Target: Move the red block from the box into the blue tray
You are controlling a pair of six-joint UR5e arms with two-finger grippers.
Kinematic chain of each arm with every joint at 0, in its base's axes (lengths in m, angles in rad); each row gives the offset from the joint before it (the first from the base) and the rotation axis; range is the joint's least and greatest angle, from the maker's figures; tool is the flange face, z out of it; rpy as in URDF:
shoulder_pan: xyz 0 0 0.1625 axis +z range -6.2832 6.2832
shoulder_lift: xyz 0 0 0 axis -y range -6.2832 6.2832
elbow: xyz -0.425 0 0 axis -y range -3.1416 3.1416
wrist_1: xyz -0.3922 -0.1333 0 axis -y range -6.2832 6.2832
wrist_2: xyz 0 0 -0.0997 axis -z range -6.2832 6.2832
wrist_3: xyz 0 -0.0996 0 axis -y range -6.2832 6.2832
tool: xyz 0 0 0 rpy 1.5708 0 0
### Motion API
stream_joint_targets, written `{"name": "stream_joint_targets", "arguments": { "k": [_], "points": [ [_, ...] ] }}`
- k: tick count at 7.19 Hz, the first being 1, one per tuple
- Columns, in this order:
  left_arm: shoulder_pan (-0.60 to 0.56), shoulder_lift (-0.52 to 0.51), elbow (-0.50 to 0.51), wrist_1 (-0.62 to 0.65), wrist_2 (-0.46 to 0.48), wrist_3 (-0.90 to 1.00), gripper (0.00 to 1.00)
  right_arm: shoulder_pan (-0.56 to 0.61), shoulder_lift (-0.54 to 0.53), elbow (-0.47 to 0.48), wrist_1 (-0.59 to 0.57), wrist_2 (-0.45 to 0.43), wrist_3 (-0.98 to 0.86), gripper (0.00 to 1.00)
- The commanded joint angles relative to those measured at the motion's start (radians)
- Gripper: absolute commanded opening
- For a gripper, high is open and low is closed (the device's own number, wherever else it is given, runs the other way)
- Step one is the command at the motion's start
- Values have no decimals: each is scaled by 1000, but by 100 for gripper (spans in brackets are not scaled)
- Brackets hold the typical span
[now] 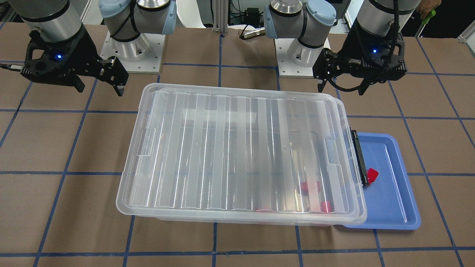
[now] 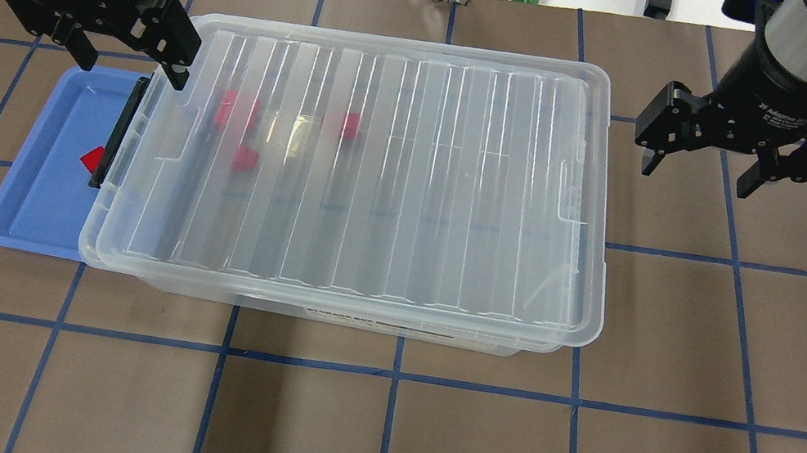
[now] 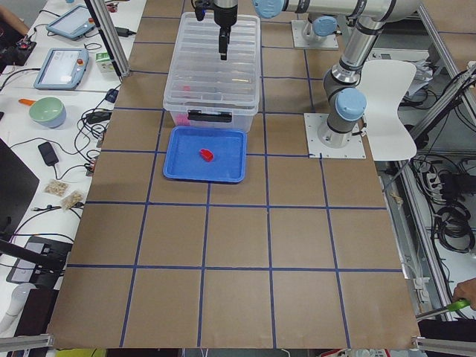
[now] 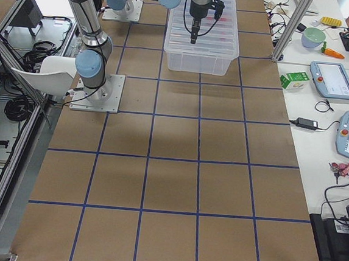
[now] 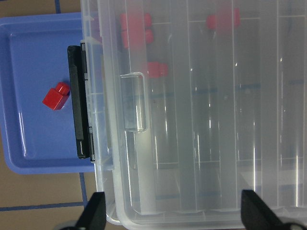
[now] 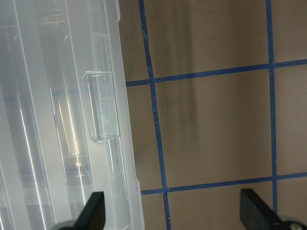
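1 red block (image 2: 92, 157) lies in the blue tray (image 2: 30, 202), just beside the black latch (image 2: 117, 134) of the lidded box (image 2: 380, 172). The left gripper (image 2: 132, 72) hangs above that latch end, released and empty, clear of the block. The right gripper (image 2: 694, 178), also released, hangs beyond the opposite end.

There's the red block (image 2: 92, 157) lying in the tray (image 2: 35, 195), at the lidded box's (image 2: 380, 172) nine o'clock, overhead.
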Motion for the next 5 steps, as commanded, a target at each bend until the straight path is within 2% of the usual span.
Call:
{"name": "stream_joint_targets", "arguments": {
  "k": [1,5],
  "points": [
    [-3,-1,2,1,-8,0,100,20,-2,2,3,-6,0,100],
    [-3,-1,2,1,-7,2,100,31,2,3,3,0,-10,100]
  ]
}}
